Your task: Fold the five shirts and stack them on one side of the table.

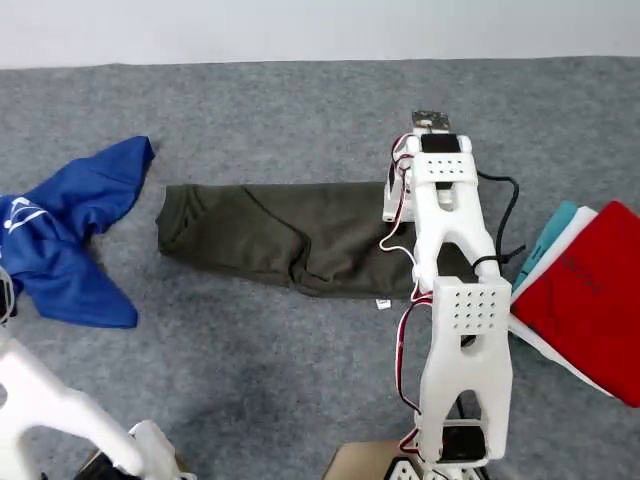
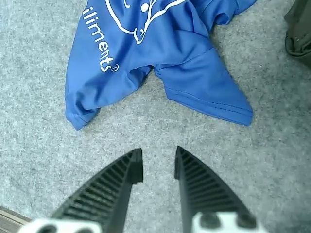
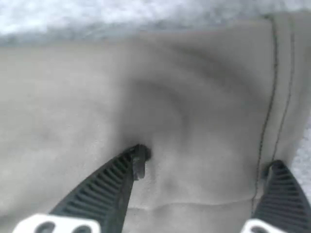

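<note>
Two jaws of the right gripper (image 3: pixel 208 162) stand wide apart and hold nothing. They are down on the green shirt (image 3: pixel 170 97), which lies stretched long across the middle of the tabletop (image 1: pixel 300 100). One jaw sits right by the hem, so I think it may grab just the top layer or miss the edge. Then the fold would slip open or bunch up. The right arm (image 1: pixel 460 300) also hides that end of the shirt from above. The left gripper (image 2: pixel 158 154) is open a little and empty, over bare tabletop near the crumpled blue shirt (image 2: pixel 160 48). On the far right lies the stack (image 1: pixel 545 255), red shirt (image 1: pixel 590 290) on top, not in the way.
</note>
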### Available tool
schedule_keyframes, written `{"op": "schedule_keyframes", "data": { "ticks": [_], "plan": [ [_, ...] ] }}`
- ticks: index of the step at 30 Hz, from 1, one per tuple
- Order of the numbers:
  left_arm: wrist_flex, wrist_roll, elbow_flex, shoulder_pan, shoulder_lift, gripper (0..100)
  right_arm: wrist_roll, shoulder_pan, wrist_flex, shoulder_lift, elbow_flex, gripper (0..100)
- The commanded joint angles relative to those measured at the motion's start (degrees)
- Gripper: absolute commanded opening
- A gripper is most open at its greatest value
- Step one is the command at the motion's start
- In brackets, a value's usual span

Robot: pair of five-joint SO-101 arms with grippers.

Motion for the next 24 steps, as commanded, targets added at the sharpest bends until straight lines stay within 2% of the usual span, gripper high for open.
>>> {"op": "schedule_keyframes", "data": {
  "ticks": [1, 5, 9, 11, 13, 18, 24],
  "plan": [
    [1.1, -0.4, -0.2, -0.1, -1.8, 12, -0.5, 0.7, 0.9, 1.0, -0.4, 38.3],
    [1.1, -0.4, -0.2, -0.1, -1.8, 12, -0.4, -1.0, 4.5, 0.8, -0.4, 33.9],
    [1.1, -0.4, -0.2, -0.2, -1.8, 12, -0.3, -1.8, 6.8, -0.4, -0.4, 12.6],
    [1.1, -0.3, -0.2, -0.2, -1.8, 12, 4.3, -1.8, 6.6, -1.2, -0.4, 1.9],
    [1.1, -0.3, -0.2, -0.2, -1.8, 12, 9.6, -1.8, 6.9, -2.0, -0.4, 2.1],
    [1.1, -0.3, -0.4, 0.0, -1.8, 12, 11.2, 0.6, 8.6, -4.5, -0.4, 1.0],
    [1.1, -0.4, -0.5, 0.0, -1.8, 12, 20.8, 8.7, 7.5, -10.0, -0.4, 1.0]
  ]
}}
